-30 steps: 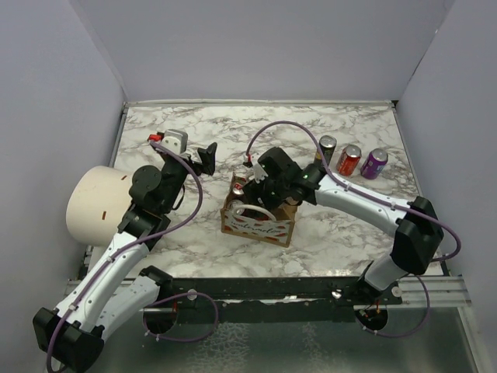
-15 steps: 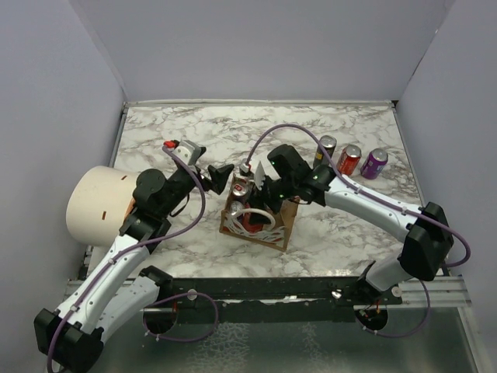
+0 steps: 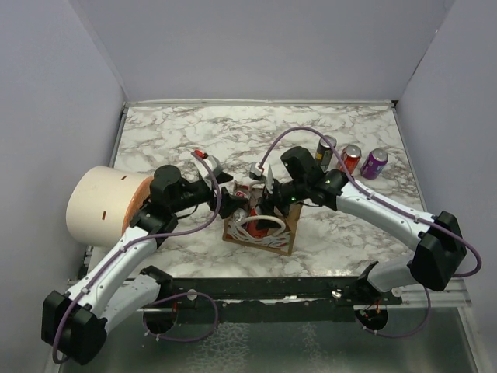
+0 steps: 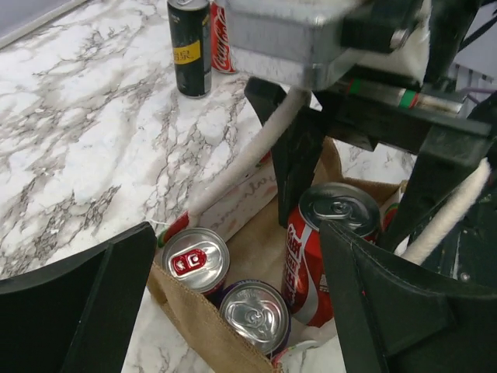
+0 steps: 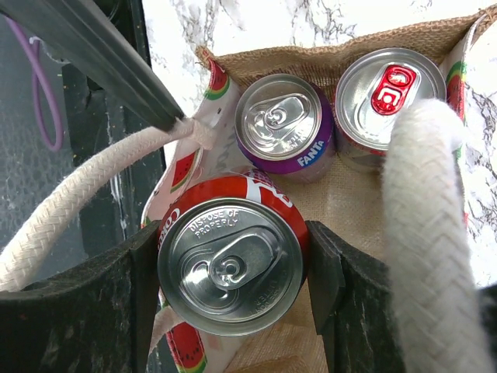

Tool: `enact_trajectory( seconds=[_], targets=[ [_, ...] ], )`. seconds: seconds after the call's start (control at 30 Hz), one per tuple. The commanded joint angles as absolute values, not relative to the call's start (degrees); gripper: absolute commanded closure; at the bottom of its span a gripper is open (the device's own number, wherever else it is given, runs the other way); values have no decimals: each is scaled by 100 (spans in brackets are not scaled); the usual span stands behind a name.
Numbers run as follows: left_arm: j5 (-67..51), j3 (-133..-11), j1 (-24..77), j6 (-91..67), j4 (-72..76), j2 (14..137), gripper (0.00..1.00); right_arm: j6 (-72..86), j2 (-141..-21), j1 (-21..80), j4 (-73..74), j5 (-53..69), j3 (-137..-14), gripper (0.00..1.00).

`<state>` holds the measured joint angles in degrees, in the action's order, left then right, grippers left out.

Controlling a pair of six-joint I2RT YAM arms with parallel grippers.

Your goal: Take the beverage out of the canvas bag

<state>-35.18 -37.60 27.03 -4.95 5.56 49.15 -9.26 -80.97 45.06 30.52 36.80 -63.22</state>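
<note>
Right tool (image 5: 231,260), clamped on red can (image 5: 229,273)

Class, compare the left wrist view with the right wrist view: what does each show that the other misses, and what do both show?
Only the left wrist view: a black can and a red can standing on the table outside the bag.
Only the right wrist view: the Fanta name on the purple can and the lid print on the cola can.
Both: the bag, its three cans, the white handles, and the right gripper closed around the cola can.
</note>
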Motion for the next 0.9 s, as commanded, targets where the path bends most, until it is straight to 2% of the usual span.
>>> enact_trajectory(
  seconds=[0.0,0.1,0.2,0.4,0.63,0.73,0.87],
  targets=[
    [-4181,-3396,2857,-213,1683,5301,12,-905,-7909,4491,2689,4319,-6541,98],
    [-3703,-3545,3013,25,1897,5898,15,-912,-7931,4491,2642,4353,-6604,98],
    [-3971,-3861,3023,80,2141,6465,22,-929,-7995,4491,2692,4257,-6722,98],
    [-3257,-4182,3002,39,2957,7173,57,-1045,-8145,4491,2785,3890,-6934,98],
    [-3751,-4650,2998,143,3151,7143,86,-1160,-8452,4491,2869,3471,-6853,98],
    [-3600,-4489,2992,243,3262,6956,99,-1104,-8595,4491,2757,3378,-6751,98],
    [-3003,-4204,2896,-76,3684,6767,100,-1081,-8804,4491,2872,3588,-6844,98]
  ],
)
